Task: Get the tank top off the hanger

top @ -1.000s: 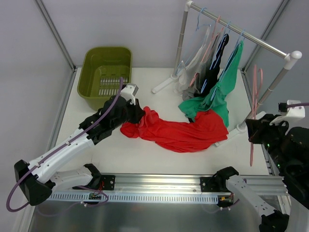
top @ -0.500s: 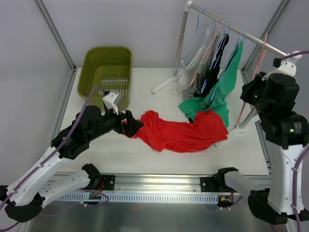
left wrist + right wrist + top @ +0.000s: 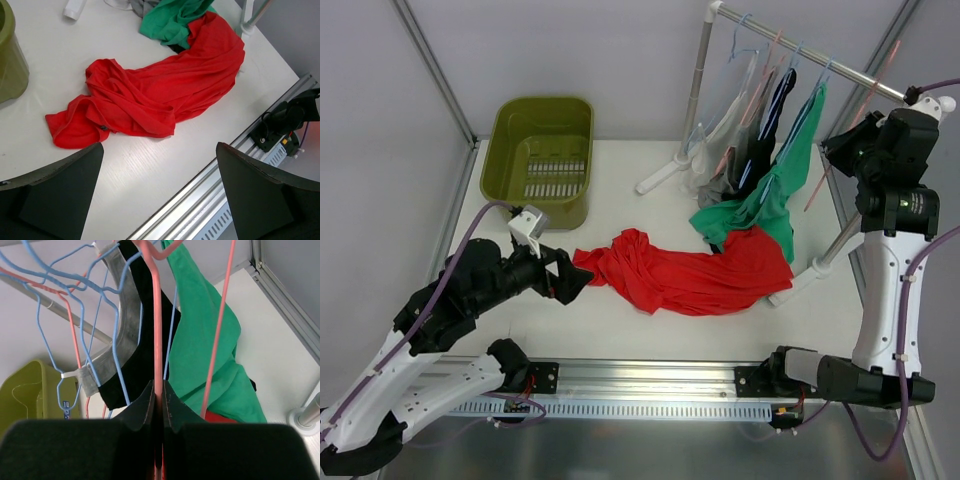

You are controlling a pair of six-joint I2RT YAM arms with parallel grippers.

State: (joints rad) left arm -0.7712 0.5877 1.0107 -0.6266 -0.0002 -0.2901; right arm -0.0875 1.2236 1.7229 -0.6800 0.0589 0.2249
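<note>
A soft, crumpled red tank top (image 3: 685, 270) lies spread at the foot of the metal tube rack (image 3: 695, 90). The left gripper (image 3: 568, 280) gapes wide at the top's end farthest from the rack. The right gripper (image 3: 158, 400) pinches a thin pink hanger (image 3: 156, 315) beside the rack's rail.

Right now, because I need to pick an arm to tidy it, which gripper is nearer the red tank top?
Left. The left gripper hangs open beside one end of the red tank top; the right gripper is up by the rack, shut on a pink hanger.
</note>
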